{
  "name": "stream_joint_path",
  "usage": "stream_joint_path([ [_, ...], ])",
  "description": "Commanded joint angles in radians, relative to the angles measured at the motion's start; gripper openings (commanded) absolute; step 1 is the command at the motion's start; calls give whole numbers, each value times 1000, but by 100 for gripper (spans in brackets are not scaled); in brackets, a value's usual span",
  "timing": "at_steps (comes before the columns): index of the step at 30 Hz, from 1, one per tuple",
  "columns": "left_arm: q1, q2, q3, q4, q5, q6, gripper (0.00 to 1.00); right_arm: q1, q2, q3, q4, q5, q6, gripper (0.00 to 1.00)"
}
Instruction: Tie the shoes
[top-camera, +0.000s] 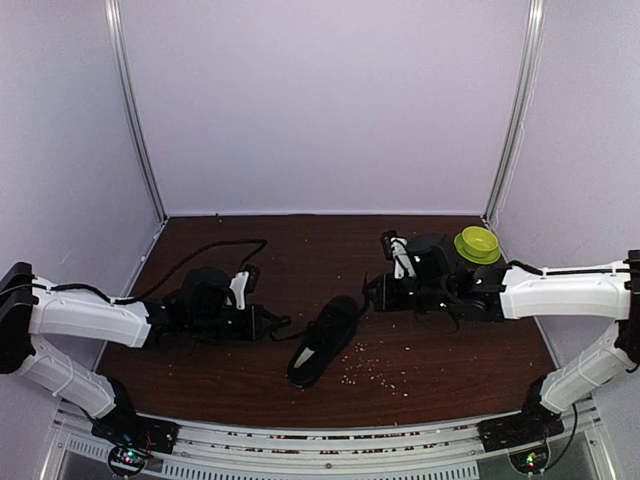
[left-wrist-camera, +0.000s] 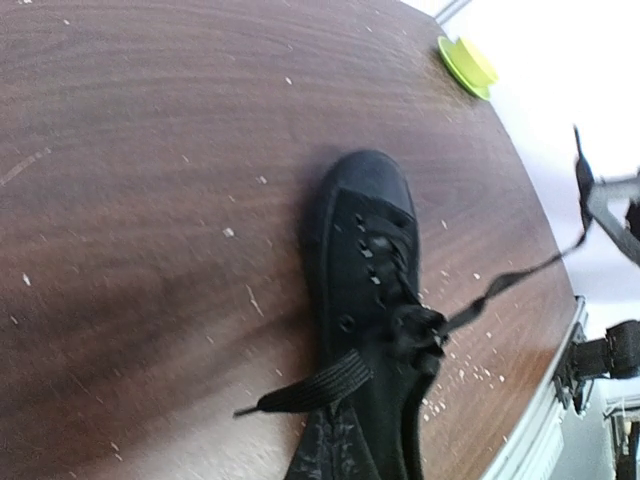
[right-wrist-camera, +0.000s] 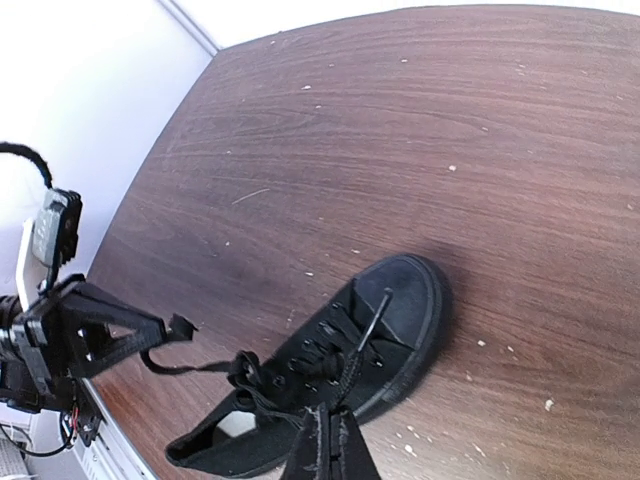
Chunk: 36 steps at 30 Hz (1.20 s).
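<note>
Shoe (top-camera: 322, 345) lies mid table (top-camera: 300, 250), toe far-right. L gripper (top-camera: 278, 324) and R gripper (top-camera: 370, 292) each pinch a lace (left-wrist-camera: 500, 290) end, pulled apart. Risk: nothing pins shoe, so it may drag or tip; thin lace may slip out.

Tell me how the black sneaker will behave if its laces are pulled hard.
The sneaker likely slides rather than tips: it sits low and flat on the smooth table. It looks light, so an uneven pull on the thin laces would probably swivel it. Its soft fabric may pucker where they cross.
</note>
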Motion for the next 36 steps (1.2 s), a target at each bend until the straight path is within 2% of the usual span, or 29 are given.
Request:
stream_joint_path([
  [1, 58, 33, 70, 22, 18, 72, 0, 9, -83, -78, 44, 56, 38, 0],
  [8, 163, 121, 237, 5, 126, 183, 0, 107, -185, -68, 80, 46, -61, 0],
  [12, 188, 225, 414, -70, 284, 320, 0, 204, -170, -9, 87, 51, -139, 0],
  [16, 189, 294, 509, -129, 369, 420, 0, 305, -62, 99, 87, 40, -202, 0],
  [21, 191, 341, 592, -221, 456, 524, 0, 418, 171, 294, 79, 1, -251, 0],
  [22, 191, 343, 599, -230, 467, 535, 0, 435, 207, 350, 39, 4, -267, 4],
  [23, 190, 344, 603, -237, 475, 544, 0, 448, 265, 431, -14, 12, -285, 27],
  [25, 191, 341, 606, -243, 486, 556, 0, 464, 309, 503, -82, 39, -294, 53],
  [28, 191, 334, 602, -237, 497, 561, 0, 453, 258, 443, -34, 70, -258, 80],
  [30, 191, 331, 599, -227, 512, 559, 0, 411, 197, 370, 8, 77, -220, 89],
  [36, 189, 322, 582, -164, 577, 526, 0, 217, 39, 134, 80, 51, -93, 91],
])
